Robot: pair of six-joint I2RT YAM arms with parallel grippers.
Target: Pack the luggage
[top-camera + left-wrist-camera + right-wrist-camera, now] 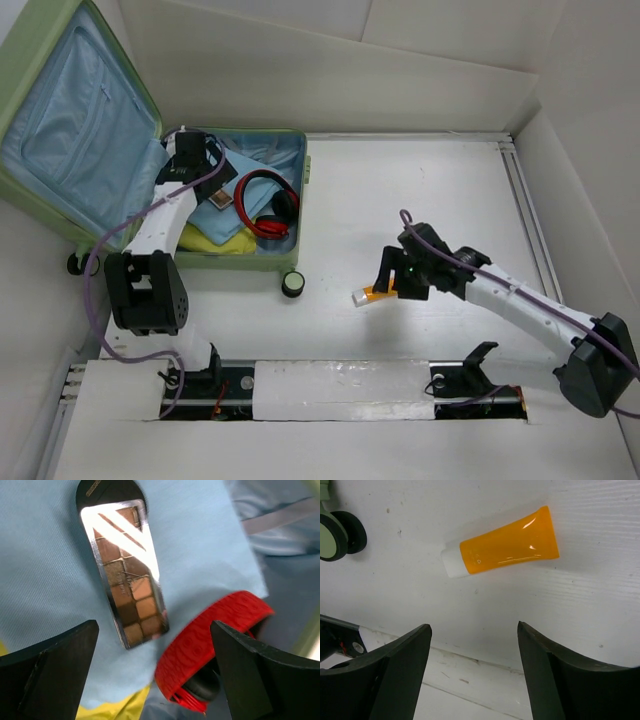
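The pale green luggage (30, 60) lies open at the far left, its lid with blue lining leaning back. Inside lie light blue and yellow clothes, red headphones (268, 205) and an eyeshadow palette (221, 200). My left gripper (200, 160) is open and empty above the clothes; its wrist view shows the palette (127, 575) and the red headphones (210, 640) below. My right gripper (390, 278) is open and empty over the table, just right of an orange tube with a white cap (368, 295). In the right wrist view the tube (505, 542) lies beyond the fingertips.
A black-and-green suitcase wheel (293, 284) sticks out near the tube and shows in the right wrist view (337, 532). White walls enclose the table at the back and right. A rail (525, 215) runs along the right side.
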